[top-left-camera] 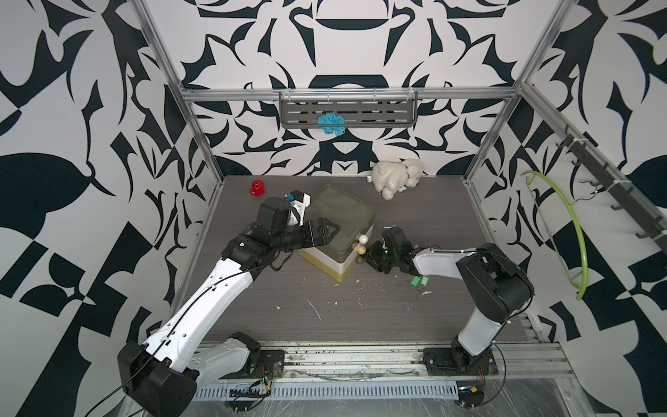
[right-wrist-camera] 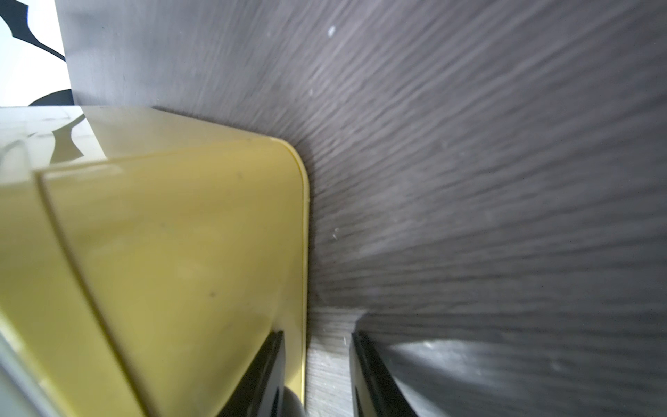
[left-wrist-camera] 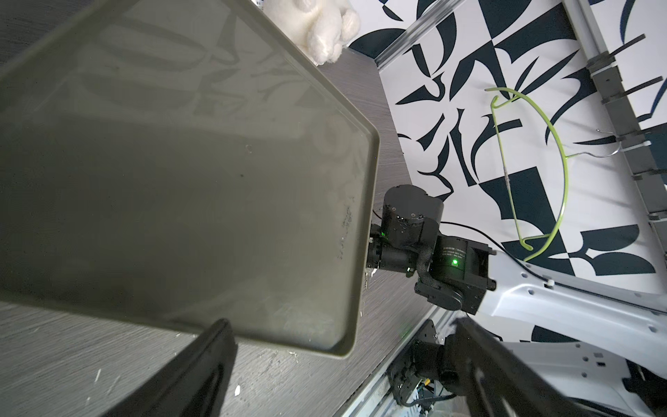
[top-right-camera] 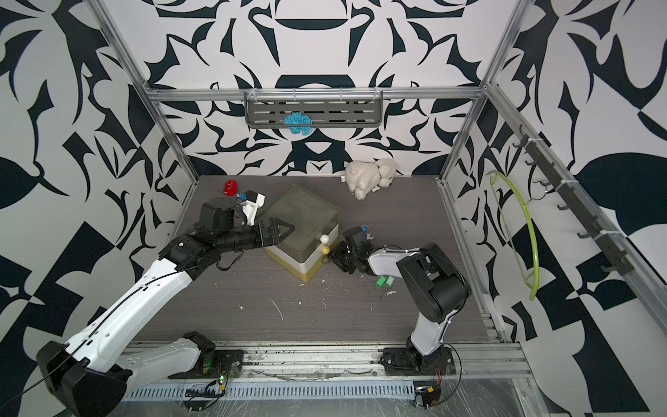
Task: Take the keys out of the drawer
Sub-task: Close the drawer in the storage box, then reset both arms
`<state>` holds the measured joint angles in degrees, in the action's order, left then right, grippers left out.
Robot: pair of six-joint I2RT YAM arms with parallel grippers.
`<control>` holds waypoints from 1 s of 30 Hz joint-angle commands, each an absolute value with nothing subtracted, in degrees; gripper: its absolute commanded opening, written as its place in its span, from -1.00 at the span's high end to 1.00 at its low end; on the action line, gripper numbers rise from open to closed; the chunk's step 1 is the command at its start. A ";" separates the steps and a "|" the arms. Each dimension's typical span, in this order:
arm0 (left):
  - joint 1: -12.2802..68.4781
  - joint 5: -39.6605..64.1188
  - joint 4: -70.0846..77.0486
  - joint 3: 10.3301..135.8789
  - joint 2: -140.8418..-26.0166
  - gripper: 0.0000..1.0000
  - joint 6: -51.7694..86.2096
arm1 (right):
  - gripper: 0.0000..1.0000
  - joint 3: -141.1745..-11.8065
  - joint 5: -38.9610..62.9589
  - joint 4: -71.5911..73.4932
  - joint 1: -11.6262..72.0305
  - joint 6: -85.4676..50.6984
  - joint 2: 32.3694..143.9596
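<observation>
— What are both top views giving you?
— I'm seeing the drawer unit (top-left-camera: 343,213) sitting mid-table (top-left-camera: 325,317), with the left gripper (top-left-camera: 330,231) hovering over it. The right gripper (top-left-camera: 370,257) is meeting the lowest dark knob (top-left-camera: 360,260).
— Left wrist?
— Its jaws are standing wide apart above the lid (left-wrist-camera: 180,162) corner.
— Right wrist?
— The fingers (right-wrist-camera: 263,375) are straddling the yellow drawer front (right-wrist-camera: 180,252) edge, but I can't tell if they're clamping. I'm not finding the keys in any view, so I can't place them.

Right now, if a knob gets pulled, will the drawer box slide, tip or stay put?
The drawer box looks like light plastic on a smooth table, so it would probably slide rather than tip, being squat. The left gripper over its top may steady it, if it is pressing down.
</observation>
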<state>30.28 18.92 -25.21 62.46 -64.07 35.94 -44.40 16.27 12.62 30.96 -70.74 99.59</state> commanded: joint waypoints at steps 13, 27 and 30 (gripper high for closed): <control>27.86 5.49 -33.51 54.87 -52.77 -0.98 37.10 | 0.25 -36.83 9.19 -4.71 23.80 -62.55 79.52; 27.86 -13.20 -27.09 39.26 -33.08 -0.98 38.02 | 0.13 -26.77 -7.91 2.02 18.46 -34.18 44.00; 27.86 -14.89 -25.58 36.43 -29.13 -0.98 35.98 | 0.07 -22.17 -15.24 5.72 18.46 -29.84 36.20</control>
<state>28.08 -10.76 -29.04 38.28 -32.01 38.48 -24.99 -5.72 -0.36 18.57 -38.81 41.15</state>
